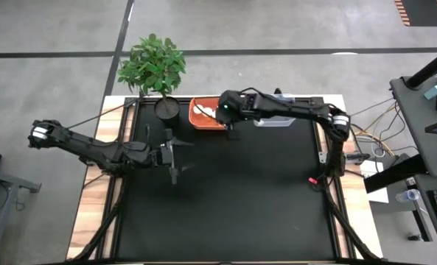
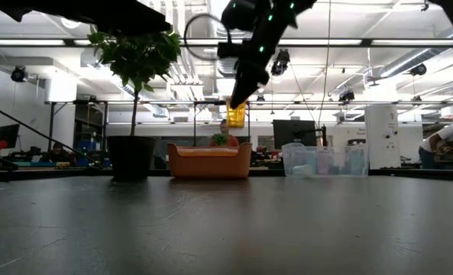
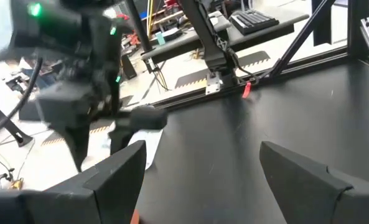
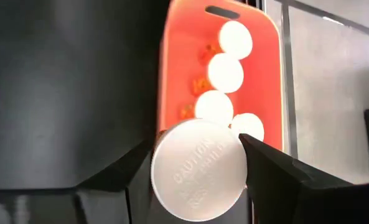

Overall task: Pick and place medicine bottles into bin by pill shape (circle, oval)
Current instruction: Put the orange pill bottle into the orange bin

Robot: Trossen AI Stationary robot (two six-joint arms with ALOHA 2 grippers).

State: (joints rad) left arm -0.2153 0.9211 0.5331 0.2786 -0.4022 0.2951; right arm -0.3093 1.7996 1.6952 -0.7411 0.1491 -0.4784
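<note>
While I look past my right end effector (image 4: 196, 171), I see it pinching a medicine bottle (image 4: 198, 169) by its sides, white cap up, high over the near rim of the orange bin (image 4: 167, 81). Four white-capped bottles (image 4: 225, 71) already sit inside that bin. A clear bin (image 2: 323, 161) stands just beside it, and I cannot tell what it holds. My left end effector (image 1: 175, 153) waits spread wide, holding nothing, over the desk (image 1: 262, 206). I see no loose bottles on the desk, so I think this drop may be one of the last. A potted plant (image 1: 153, 65) stands at the far edge.
</note>
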